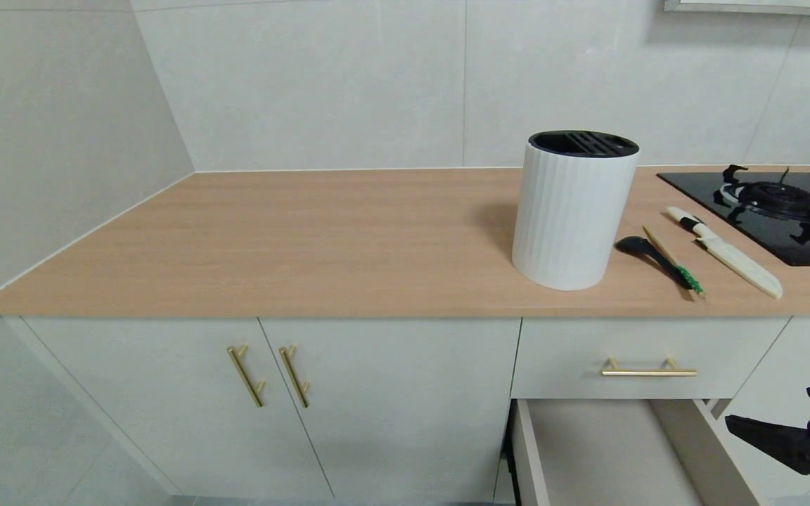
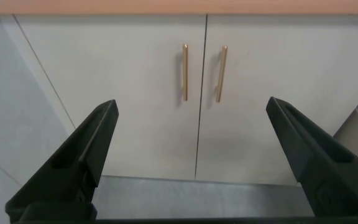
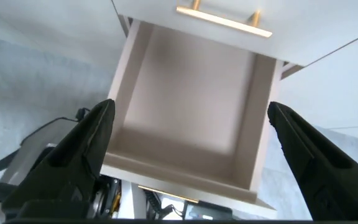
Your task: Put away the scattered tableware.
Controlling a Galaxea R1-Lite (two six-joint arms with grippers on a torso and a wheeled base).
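On the wooden countertop (image 1: 306, 239) stands a white ribbed utensil holder (image 1: 574, 211) with a black slotted top. Just to its right lie a black spoon (image 1: 647, 253), a thin green-tipped wooden chopstick (image 1: 660, 245) and a white knife (image 1: 727, 252). Below them a lower drawer (image 1: 609, 450) stands pulled out, with nothing seen inside. My right gripper (image 1: 785, 414) (image 3: 191, 107) is open, low at the right and above that drawer (image 3: 253, 143). My left gripper (image 2: 191, 104) is open too, facing the cabinet doors (image 2: 142, 93) below the counter.
A black gas hob (image 1: 778, 204) occupies the counter's far right, close to the knife. A closed drawer with a gold handle (image 1: 647, 370) sits above the open one. Two cabinet doors with gold handles (image 1: 268, 376) fill the left. Tiled walls bound the counter at back and left.
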